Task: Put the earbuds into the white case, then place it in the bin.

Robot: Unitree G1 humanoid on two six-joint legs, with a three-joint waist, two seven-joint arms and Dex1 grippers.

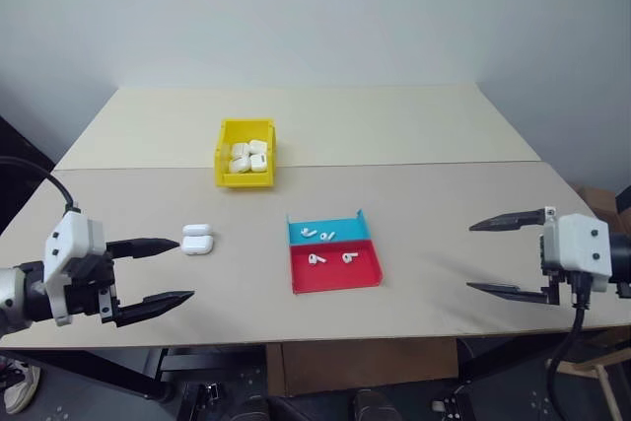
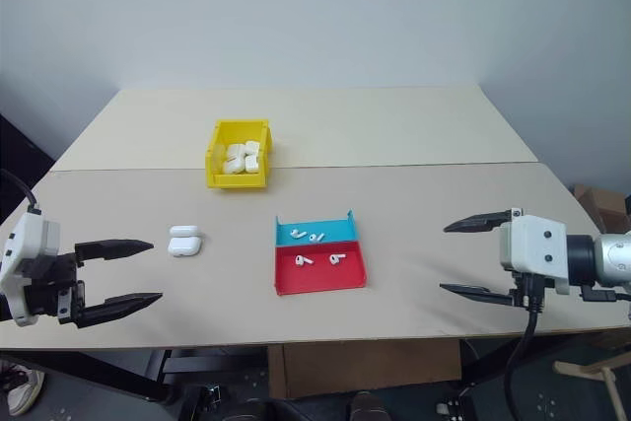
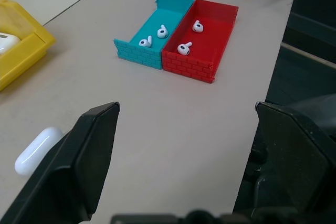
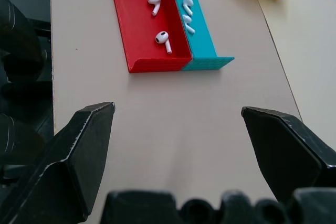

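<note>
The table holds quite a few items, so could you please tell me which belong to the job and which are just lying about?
Belonging to the job:
- earbuds, four lying in the tray
- white case, near the left gripper
- bin, yellow
- right gripper, open like the left, holding nothing

Just lying about:
- blue-and-red tray
- white cases already in the bin

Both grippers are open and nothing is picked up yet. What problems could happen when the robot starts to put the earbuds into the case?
1. The earbuds are tiny next to the wide fingers of the right gripper, so a pinch may slip or flick one out of the low blue-and-red tray.
2. The white case by the left gripper appears shut; opening the lid may push it away.
3. The bin already holds several cases, so space may be tight.
</note>
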